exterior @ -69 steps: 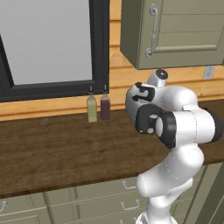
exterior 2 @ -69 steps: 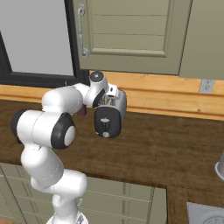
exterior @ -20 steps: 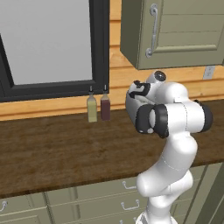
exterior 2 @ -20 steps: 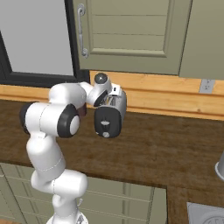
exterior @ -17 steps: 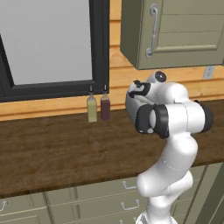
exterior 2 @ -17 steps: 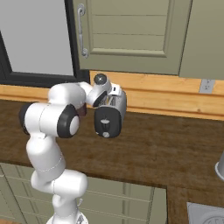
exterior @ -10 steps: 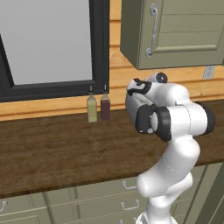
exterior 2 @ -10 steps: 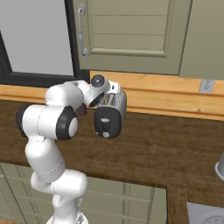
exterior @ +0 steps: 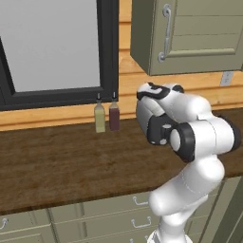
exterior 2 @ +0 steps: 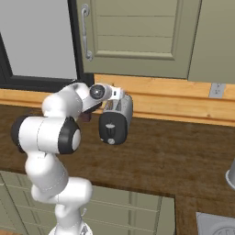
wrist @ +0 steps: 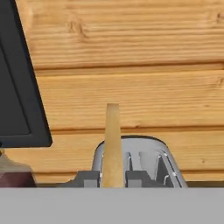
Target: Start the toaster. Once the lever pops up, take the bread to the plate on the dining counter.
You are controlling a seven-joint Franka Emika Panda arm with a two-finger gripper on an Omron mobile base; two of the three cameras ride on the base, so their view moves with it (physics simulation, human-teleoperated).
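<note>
In the hand view a tan slice of bread (wrist: 113,135) stands on edge between my two dark fingertips (wrist: 89,178), with my gripper (wrist: 113,178) shut on its lower part. Just behind it is the silver toaster (wrist: 151,159), its slots facing the camera. In the right base view my gripper (exterior 2: 114,95) sits at the top of the toaster (exterior 2: 118,120), whose black end panel faces the camera and carries the small pale lever (exterior 2: 109,130). The plate and the dining counter are out of view.
The toaster stands on a dark wood worktop (exterior 2: 174,156) over sage-green drawers, against a pale wood wall. Two small bottles (exterior: 107,116) stand to its left under a black-framed window. A wall cabinet (exterior 2: 137,36) hangs above. A sink corner (exterior 2: 218,225) shows at the lower right.
The elbow has sunk and swung a little while the hand has stayed at the toaster's top. The jaws have kept the same width.
</note>
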